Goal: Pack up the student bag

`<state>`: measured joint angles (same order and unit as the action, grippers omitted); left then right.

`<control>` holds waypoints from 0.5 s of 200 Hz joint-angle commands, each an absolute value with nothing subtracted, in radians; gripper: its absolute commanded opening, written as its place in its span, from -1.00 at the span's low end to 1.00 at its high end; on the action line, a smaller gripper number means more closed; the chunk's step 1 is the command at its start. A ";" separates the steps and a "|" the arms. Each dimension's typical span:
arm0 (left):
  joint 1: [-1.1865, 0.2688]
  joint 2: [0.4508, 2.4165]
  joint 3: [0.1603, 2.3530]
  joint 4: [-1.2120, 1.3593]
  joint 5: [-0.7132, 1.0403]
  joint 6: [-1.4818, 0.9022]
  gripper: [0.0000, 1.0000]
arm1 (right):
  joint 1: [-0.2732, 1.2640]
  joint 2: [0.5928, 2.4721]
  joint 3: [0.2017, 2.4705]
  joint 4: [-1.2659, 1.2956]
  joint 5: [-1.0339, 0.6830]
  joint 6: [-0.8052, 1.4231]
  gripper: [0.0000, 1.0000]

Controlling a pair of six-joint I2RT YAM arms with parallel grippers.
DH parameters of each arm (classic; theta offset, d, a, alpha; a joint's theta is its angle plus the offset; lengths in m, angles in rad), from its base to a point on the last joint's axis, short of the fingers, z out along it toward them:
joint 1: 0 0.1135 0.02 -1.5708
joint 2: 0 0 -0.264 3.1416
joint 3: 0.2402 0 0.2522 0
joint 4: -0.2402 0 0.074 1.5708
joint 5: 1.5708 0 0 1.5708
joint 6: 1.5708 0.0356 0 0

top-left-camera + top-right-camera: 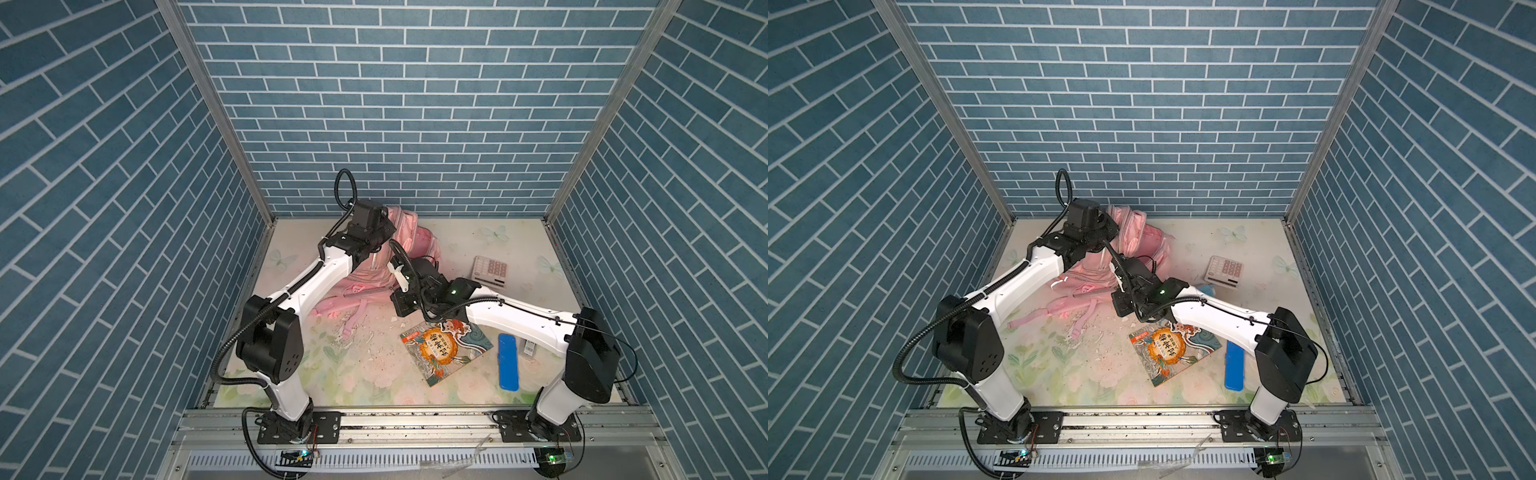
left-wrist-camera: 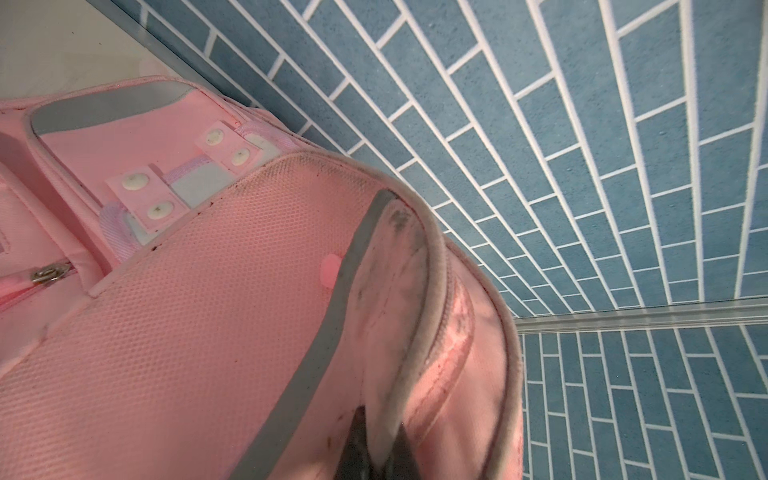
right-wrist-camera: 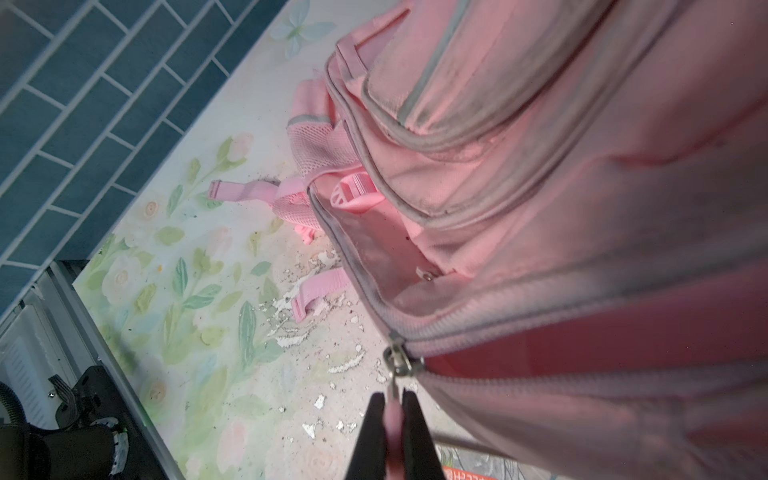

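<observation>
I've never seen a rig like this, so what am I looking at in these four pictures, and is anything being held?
The machine is two white-and-black robot arms, the left arm and the right arm, each ending in a two-fingered gripper. Two pictures look down on the whole table from overhead; the other two come from cameras on the arms' wrists. On the flower-printed table sit a large soft pink fabric backpack, a pale calculator with pink keys, a colourful illustrated book and a flat blue pencil case. The left gripper pinches a fold of the backpack's fabric; the right gripper is shut on the pink pull tab of one of its zips.
</observation>
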<state>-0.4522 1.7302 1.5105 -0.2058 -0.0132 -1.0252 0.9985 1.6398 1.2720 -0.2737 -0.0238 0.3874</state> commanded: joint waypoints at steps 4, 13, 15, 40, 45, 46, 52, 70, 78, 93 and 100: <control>-0.440 1.635 1.515 -0.103 -0.021 -1.044 -1.00 | 0.954 1.532 1.194 -0.182 -0.095 0.286 -1.00; -0.436 1.599 1.476 -0.118 -0.012 -1.045 -1.00 | 0.916 1.494 1.154 -0.152 -0.130 0.269 -1.00; -0.436 1.592 1.469 -0.122 -0.011 -1.048 -1.00 | 0.904 1.486 1.145 -0.143 -0.143 0.265 -1.00; -0.436 1.505 1.350 -0.143 0.008 -1.063 -1.00 | 0.782 1.403 1.063 -0.076 -0.341 0.171 -1.00; -0.436 1.493 1.332 -0.138 0.015 -1.067 -1.00 | 0.761 1.391 1.052 -0.071 -0.389 0.143 -1.00; -0.436 1.491 1.328 -0.137 0.016 -1.066 -1.00 | 0.757 1.390 1.052 -0.071 -0.397 0.138 -1.00; -0.437 1.483 1.313 -0.134 0.020 -1.062 -1.00 | 0.739 1.381 1.048 -0.072 -0.438 0.104 -1.00; -0.435 1.495 1.297 -0.126 0.054 -1.043 -0.38 | 0.716 1.381 1.064 -0.104 -0.493 0.018 -1.00; -0.436 1.514 1.309 -0.138 0.087 -1.016 -0.05 | 0.714 1.388 1.077 -0.123 -0.485 -0.010 -1.00; -0.438 1.548 1.351 -0.189 0.128 -0.934 0.24 | 0.706 1.405 1.096 -0.143 -0.458 -0.037 -1.00; -0.441 1.556 1.360 -0.215 0.139 -0.890 0.33 | 0.702 1.410 1.101 -0.146 -0.445 -0.038 -1.00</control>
